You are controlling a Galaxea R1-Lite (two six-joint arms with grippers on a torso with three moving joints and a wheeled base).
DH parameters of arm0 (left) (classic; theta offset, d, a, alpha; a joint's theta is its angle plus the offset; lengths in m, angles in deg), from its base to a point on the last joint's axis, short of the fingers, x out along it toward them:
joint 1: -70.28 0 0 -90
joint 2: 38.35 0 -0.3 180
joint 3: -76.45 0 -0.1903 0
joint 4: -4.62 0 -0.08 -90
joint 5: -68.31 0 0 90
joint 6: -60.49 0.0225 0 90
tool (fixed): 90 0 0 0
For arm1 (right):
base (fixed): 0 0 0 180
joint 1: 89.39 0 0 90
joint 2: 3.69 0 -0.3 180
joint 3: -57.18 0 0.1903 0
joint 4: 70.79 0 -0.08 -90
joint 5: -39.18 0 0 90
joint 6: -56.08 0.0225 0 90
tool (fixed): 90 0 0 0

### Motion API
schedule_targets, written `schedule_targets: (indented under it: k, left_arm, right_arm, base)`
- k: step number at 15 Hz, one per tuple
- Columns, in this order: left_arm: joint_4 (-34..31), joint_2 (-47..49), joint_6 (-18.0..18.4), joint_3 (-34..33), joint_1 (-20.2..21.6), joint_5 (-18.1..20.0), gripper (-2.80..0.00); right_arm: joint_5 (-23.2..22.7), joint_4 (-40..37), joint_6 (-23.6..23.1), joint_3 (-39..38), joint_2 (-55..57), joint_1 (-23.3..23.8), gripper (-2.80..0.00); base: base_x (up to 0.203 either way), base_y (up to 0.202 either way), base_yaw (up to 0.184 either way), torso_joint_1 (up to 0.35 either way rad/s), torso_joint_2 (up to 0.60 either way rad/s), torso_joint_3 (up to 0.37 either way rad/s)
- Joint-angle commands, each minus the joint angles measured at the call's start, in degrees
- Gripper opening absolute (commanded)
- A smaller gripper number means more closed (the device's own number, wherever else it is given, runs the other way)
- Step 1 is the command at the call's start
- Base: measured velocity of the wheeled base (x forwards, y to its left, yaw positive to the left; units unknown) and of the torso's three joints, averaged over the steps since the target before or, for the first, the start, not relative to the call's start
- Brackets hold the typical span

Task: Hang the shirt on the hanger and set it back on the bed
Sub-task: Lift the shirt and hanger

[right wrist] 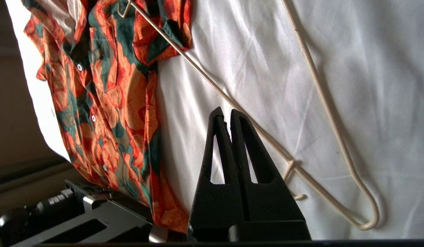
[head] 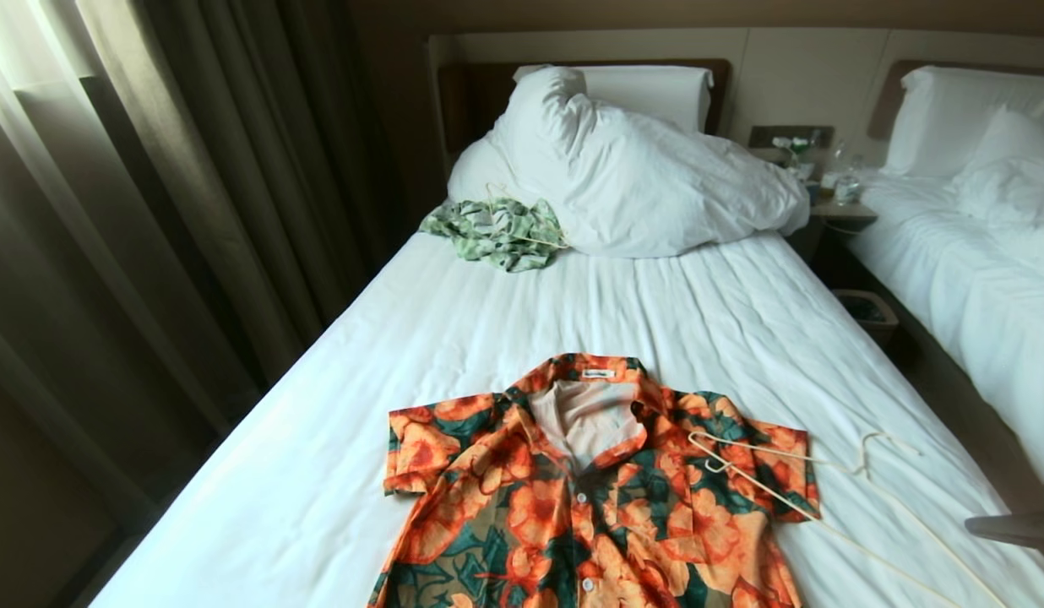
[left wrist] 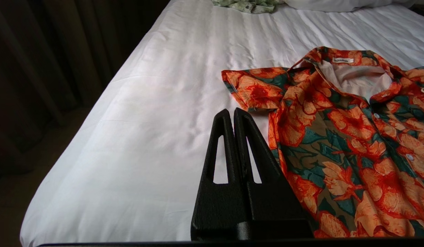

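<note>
Hovering our right pincer [right wrist: 225, 115] above the hanger [right wrist: 321, 89]
Both our pincers are closed and empty; left pincer [left wrist: 231, 115] sits beside the shirt [left wrist: 352, 137].

The shirt [head: 589, 498] collar's small white label [head: 599, 373] carries print too small to read.

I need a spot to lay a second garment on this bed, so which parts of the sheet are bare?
The bed has a wide bare band between the shirt collar and the duvet. A bare strip also runs along the curtain-side edge beside the shirt's sleeve. The other side is crowded: the hanger lies partly on the shirt, and the green-and-white shirt sits against the duvet.
</note>
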Motion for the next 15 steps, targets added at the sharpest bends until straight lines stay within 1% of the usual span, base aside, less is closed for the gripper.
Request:
schedule_targets:
  k: [1, 4, 5, 6, 7, 10, 12, 13, 15]
  left_arm:
    - [0.0, 0.0, 0.0, 0.0, 0.0, 0.0, -2.8]
    - [0.0, 0.0, 0.0, 0.0, 0.0, 0.0, -2.8]
    - [0.0, 0.0, 0.0, 0.0, 0.0, 0.0, -2.8]
    - [0.0, 0.0, 0.0, 0.0, 0.0, 0.0, -2.8]
    - [0.0, 0.0, 0.0, 0.0, 0.0, 0.0, -2.8]
    - [0.0, 0.0, 0.0, -0.1, 0.0, 0.0, -2.8]
    - [0.0, 0.0, 0.0, 0.0, 0.0, 0.0, -2.8]
    - [0.0, 0.0, 0.0, 0.0, 0.0, 0.0, -2.8]
    - [0.0, 0.0, 0.0, 0.0, 0.0, 0.0, -2.8]
  right_arm:
    - [-0.5, -8.4, -4.9, 5.7, 5.3, 1.5, -2.8]
    - [-0.6, -23.1, -7.9, 17.6, 9.8, 3.4, -2.8]
    - [-0.4, -26.5, -12.8, 19.3, 11.5, 4.1, -2.8]
    - [-0.4, -28.0, -18.8, 19.5, 13.2, 5.3, -2.8]
    - [-0.3, -29.2, -21.6, 20.2, 15.2, 6.0, -2.8]
    - [-0.2, -30.0, -22.1, 22.9, 18.7, 6.9, -2.8]
    - [-0.2, -30.0, -22.1, 23.3, 19.0, 7.9, -2.8]
    - [-0.3, -29.8, -22.1, 23.3, 19.0, 8.4, 0.0]
    - [-0.3, -30.1, -22.2, 23.8, 20.0, 8.2, 0.0]
  base:
    - [0.0, 0.0, 0.0, 0.0, 0.0, 0.0]
    - [0.0, 0.0, 0.0, 0.0, 0.0, 0.0]
    - [0.0, 0.0, 0.0, 0.0, 0.0, 0.0]
    - [0.0, 0.0, 0.0, 0.0, 0.0, 0.0]
    - [0.0, 0.0, 0.0, 0.0, 0.0, 0.0]
    - [0.0, 0.0, 0.0, 0.0, 0.0, 0.0]
    - [0.0, 0.0, 0.0, 0.0, 0.0, 0.0]
    - [0.0, 0.0, 0.0, 0.0, 0.0, 0.0]
    - [0.0, 0.0, 0.0, 0.0, 0.0, 0.0]
